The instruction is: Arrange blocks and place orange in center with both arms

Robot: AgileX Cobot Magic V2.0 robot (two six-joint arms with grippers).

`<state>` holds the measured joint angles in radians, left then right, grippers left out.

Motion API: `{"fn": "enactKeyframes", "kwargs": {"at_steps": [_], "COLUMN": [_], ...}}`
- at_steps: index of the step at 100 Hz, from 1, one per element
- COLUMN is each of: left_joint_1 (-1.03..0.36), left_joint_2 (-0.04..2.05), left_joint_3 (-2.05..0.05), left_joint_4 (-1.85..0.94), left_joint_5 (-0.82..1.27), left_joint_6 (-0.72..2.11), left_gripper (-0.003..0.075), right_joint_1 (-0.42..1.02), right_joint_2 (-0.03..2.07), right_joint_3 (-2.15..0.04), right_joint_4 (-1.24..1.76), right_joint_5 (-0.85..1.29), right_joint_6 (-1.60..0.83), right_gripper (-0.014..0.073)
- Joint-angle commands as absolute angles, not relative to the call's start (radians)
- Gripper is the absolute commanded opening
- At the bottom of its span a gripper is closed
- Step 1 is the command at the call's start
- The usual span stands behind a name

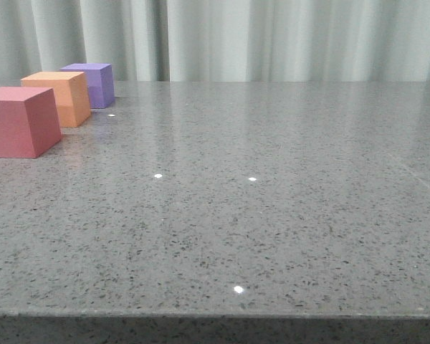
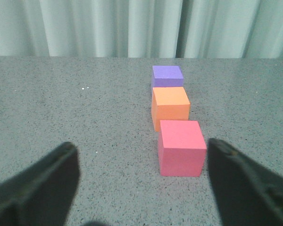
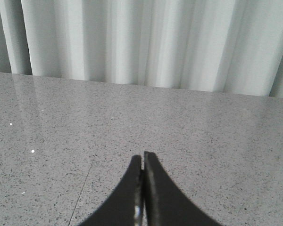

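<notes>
The left gripper (image 2: 140, 181) is held wide apart, gripping nothing, just short of the pinkish-red cube (image 2: 181, 147). The right gripper (image 3: 142, 162) is pressed closed (nothing between). The orange cube (image 1: 59, 97) is set between pinkish-red and purple cube (image 1: 91, 84) on the table (image 1: 272, 215).

Counter (image 1: 272, 215): grey speckled stone-look, polished, glossy w/ point glints. Pinkish-red cube (image 1: 18, 122), orange cube (image 1: 61, 97), purple cube (image 1: 93, 82): matt, smooth, unmarked faces. Curtain (image 1: 287, 39), upper frame: pale cloth, soft folds. Left tool (image 2: 141, 183), right tool (image 3: 142, 188): black, dull finish.
</notes>
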<state>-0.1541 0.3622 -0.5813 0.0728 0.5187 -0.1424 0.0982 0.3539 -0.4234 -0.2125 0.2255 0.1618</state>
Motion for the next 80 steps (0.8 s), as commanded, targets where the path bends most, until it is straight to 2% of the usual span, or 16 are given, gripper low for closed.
{"fn": "enactKeyframes", "kwargs": {"at_steps": [1,14,80], "left_joint_1": [-0.152,-0.152,-0.152], "left_joint_2": [0.320,0.294,0.294], "left_joint_3": [-0.576,-0.555,-0.554], "left_joint_4": [0.068,0.066,0.048], "left_joint_5": [0.430,0.430,0.438], "left_joint_6": [-0.142,-0.142,-0.142], "left_gripper": [0.0279,-0.0015,-0.0019], "right_joint_1": [0.093,0.093,0.093], "right_joint_2": [0.359,0.359,0.359], "right_joint_3": [-0.450,-0.450,-0.450], "right_joint_4": [-0.229,-0.229,-0.229], "right_joint_5": [0.146,0.146,0.146], "right_joint_6": [0.154,0.154,0.154], "right_gripper": [-0.0067,-0.0067,-0.0067]}}
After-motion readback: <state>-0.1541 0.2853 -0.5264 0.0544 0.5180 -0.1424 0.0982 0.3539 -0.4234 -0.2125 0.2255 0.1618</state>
